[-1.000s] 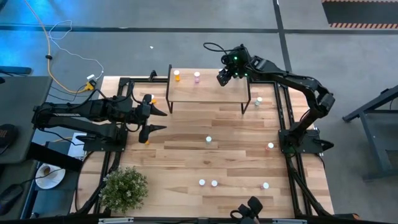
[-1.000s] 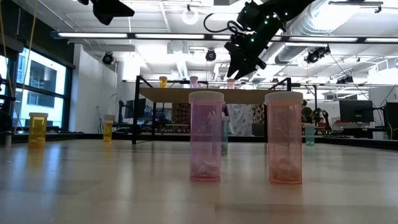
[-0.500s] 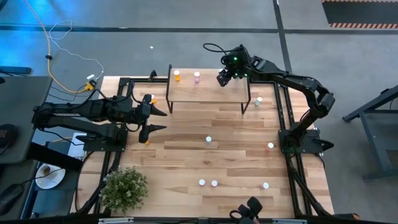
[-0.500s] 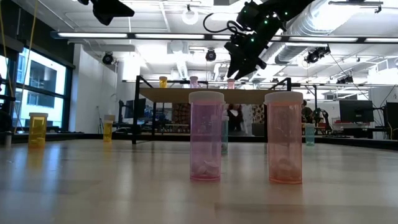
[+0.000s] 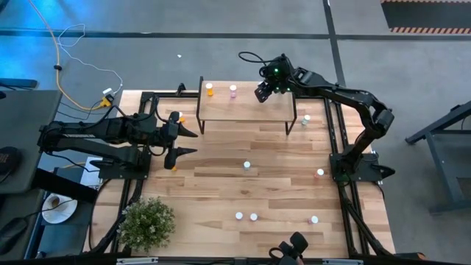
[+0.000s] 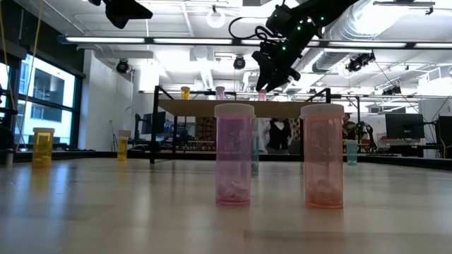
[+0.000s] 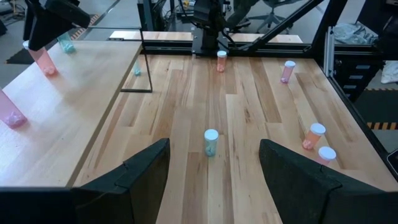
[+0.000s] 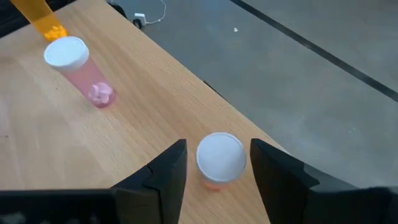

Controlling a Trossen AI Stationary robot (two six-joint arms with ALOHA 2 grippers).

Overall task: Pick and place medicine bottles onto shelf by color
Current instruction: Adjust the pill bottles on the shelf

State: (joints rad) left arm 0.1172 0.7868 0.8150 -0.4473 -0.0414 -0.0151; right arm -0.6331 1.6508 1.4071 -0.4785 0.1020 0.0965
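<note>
The light-wood shelf (image 5: pixel 246 109) stands at the table's far side. Four medicine bottles stand on its far edge: orange (image 5: pixel 209 90), pink (image 5: pixel 233 90), a red and a teal one. My right gripper (image 8: pixel 219 148) hovers open just above the red bottle, a finger on either side of its white cap and clear of it; in the low view the gripper (image 6: pixel 272 77) hangs over that bottle (image 6: pixel 262 94). My left gripper (image 5: pixel 188 141) waits open above the table's left part. Several more bottles stand loose on the table, among them a pale green one (image 5: pixel 246 165).
Loose bottles stand near the front edge (image 5: pixel 253 217), at the right (image 5: pixel 320 173) and by the shelf's right leg (image 5: pixel 307 118). Two orange ones (image 5: pixel 181 118) are close to my left gripper. A potted plant (image 5: pixel 147 221) sits at the near left corner.
</note>
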